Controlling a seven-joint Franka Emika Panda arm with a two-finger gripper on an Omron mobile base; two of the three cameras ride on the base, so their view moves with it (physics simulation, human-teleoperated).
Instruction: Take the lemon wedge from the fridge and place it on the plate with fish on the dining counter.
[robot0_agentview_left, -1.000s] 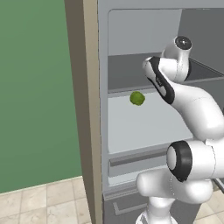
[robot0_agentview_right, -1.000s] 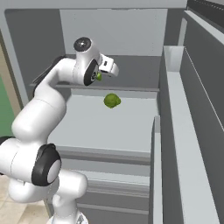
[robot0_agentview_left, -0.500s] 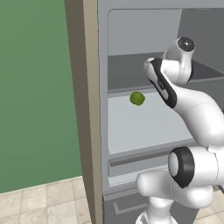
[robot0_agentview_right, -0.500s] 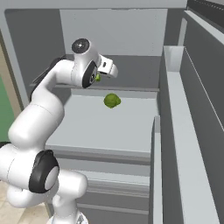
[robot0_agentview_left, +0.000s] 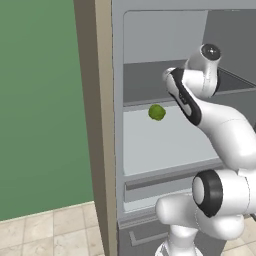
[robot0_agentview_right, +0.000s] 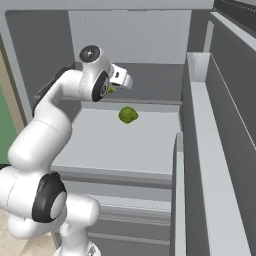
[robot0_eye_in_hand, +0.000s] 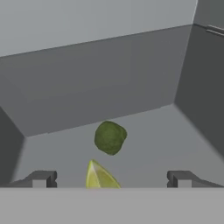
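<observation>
Lemon wedge (robot0_eye_in_hand: 99, 177) lies on the fridge shelf (robot0_eye_in_hand: 175, 144) between the spread fingers of the pincer (robot0_eye_in_hand: 111, 179), nearer the left tip (robot0_eye_in_hand: 41, 178) than the right, touching neither. The jaws stand as wide as they go and hold nothing. In the hand view the wedge's pointed end faces up and away, toward a round green fruit (robot0_eye_in_hand: 110, 137) that sits beyond it on the shelf below, seen through the glass; the two look near each other, but do not touch.

The wedge is tiny, so I judge it light and fairly firm at the rind, softer and likely slick on its cut faces. Its tapered shape could squirt out from a grip near the point. The better hold is probably across the thick middle, flat faces against the pads, with only gentle pressure.

From the right base view the fruit (robot0_agentview_right: 128, 115) rests mid-shelf with the arm's hand above and behind it, and a sliver of yellow-green peeks by the hand. The wedge's shelf is smooth, dark tinted glass and flat, so the wedge may slide if nudged. The fridge (robot0_agentview_left: 150, 40) is open, with grey walls close on both sides and the door's bins (robot0_agentview_right: 200, 150) to the right. A beige side panel (robot0_agentview_left: 95, 125) and a green wall (robot0_agentview_left: 40, 100) lie to the left.
</observation>
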